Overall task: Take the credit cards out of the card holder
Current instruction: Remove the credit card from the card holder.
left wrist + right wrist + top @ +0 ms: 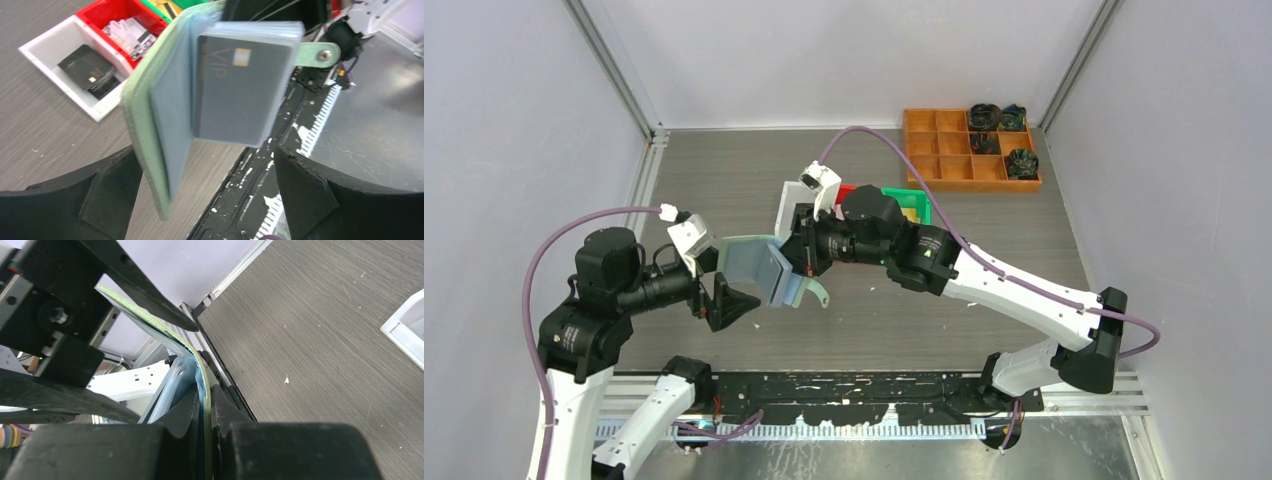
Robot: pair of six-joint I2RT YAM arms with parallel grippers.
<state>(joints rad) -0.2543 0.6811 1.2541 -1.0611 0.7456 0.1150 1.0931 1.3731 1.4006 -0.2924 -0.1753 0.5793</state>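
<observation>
Top external view: the card holder hangs in the air over the middle of the tabletop, a little toward the left edge, between the two arms. It is opened like a book. The mint cover is swung out toward the left arm and the stack of bluish pockets sits beside it. Its open side faces the left gripper, and its closing strap curls toward the near edge.

In the left wrist view the holder's long side runs roughly up and down, leaning, and the front pocket shows a grey VIP card face-on to that camera.

The right gripper has its fingers pressed together on the holder's far part, pinching the green cover and the pockets between them. The left gripper is spread wide, one finger on either side of the holder's lower edge. Neither finger touches the holder.

Just beyond, toward the far edge, a white bin holds black cards and the red bin touching it holds printed cards. A green bin sits next in the row, and a wooden tray lies at the far right corner.
</observation>
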